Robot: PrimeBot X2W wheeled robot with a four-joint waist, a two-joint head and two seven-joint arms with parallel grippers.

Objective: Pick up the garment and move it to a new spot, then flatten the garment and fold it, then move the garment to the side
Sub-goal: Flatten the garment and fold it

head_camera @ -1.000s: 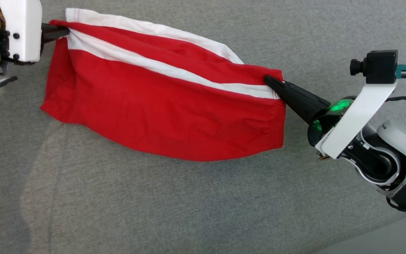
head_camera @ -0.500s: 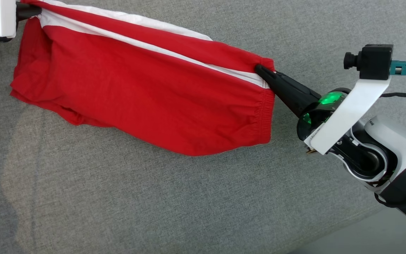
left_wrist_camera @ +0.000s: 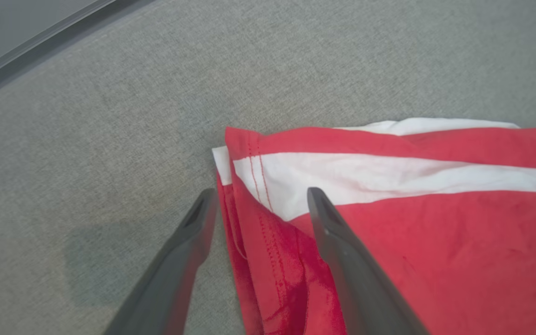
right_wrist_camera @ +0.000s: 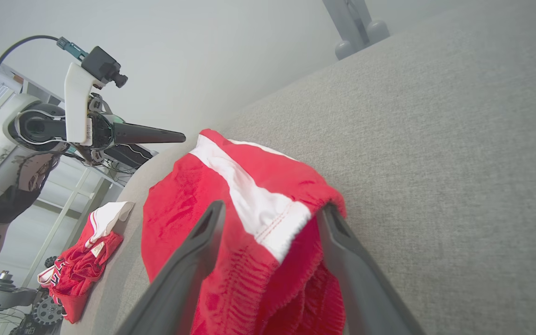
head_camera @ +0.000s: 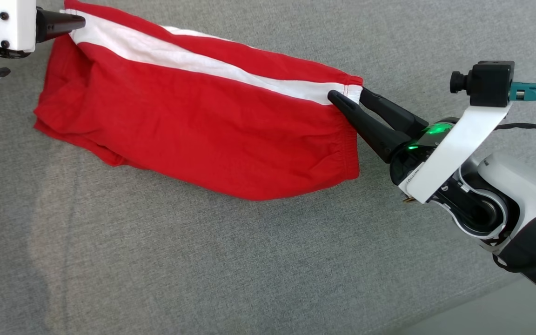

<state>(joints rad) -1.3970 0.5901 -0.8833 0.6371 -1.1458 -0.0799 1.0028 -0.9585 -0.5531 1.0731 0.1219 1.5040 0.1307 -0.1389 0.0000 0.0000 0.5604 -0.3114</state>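
The shorts [head_camera: 203, 125] lie on the grey cushion [head_camera: 203, 270], long axis running straight from my left gripper [left_wrist_camera: 259, 191] to my right gripper [head_camera: 348, 93]; each end corner sits between spread jaws, neither arm nearer; a second ago both were pinched shut on those corners, now released.

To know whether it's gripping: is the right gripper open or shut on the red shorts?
Open. The right gripper has its fingers apart, with the waistband corner of the shorts lying between them, unpinched.
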